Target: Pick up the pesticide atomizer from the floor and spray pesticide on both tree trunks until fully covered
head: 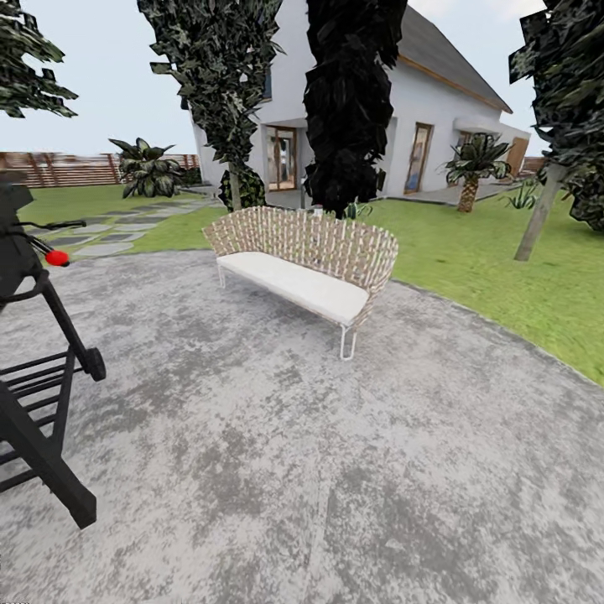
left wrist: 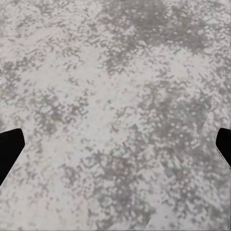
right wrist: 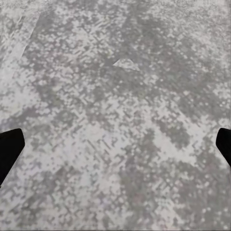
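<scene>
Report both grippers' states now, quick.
Left gripper: open, holding nothing, over grey paving.
Right gripper: open, holding nothing.

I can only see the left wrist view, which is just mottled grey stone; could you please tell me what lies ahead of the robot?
Observer: A woven bench with a white seat stands on the grey paving, straight ahead.
Operator: Thank you. Is there any tree with a bare trunk nearby?
Observer: Yes, a leaning bare trunk rises from the grass at the right.
Operator: And the right pincer, is it holding anything?
Observer: No, the right pincer is open, with bare stone between its tips.
</scene>
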Available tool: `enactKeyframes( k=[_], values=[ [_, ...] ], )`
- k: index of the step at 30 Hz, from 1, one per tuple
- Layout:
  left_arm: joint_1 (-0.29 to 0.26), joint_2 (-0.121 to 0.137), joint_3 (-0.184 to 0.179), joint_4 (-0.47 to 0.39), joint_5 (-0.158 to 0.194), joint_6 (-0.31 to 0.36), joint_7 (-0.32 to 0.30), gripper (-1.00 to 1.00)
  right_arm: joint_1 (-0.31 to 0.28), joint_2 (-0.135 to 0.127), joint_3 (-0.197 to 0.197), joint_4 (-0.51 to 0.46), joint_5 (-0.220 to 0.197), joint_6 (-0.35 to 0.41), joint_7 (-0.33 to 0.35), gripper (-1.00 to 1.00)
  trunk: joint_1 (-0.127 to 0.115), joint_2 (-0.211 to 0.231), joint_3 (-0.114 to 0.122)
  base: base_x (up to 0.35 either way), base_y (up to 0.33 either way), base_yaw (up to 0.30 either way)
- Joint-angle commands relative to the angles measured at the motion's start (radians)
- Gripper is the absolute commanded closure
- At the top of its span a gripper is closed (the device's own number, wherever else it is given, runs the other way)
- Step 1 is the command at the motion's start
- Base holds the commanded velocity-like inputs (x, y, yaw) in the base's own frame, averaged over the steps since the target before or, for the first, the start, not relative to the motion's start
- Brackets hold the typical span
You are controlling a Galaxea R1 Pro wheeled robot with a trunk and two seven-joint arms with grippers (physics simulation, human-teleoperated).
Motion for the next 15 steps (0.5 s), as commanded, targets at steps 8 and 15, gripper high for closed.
enactKeyframes(
  k=[8, 15],
  values=[
    [-0.001, 0.001, 0.002, 0.001, 0.002, -0.003, 0.0, -1.0, 0.0, 0.0, 0.001, 0.001, 0.001, -0.003, -0.001, -1.0, 0.0, 0.0, -0.001, 0.29, -0.186, 0.281],
    [-0.001, 0.001, 0.002, 0.001, 0.004, -0.003, 0.0, -1.0, 0.0, 0.0, 0.001, 0.001, 0.001, -0.003, -0.001, -1.0, 0.0, 0.0, -0.001, 0.294, -0.174, 0.281]
  ],
)
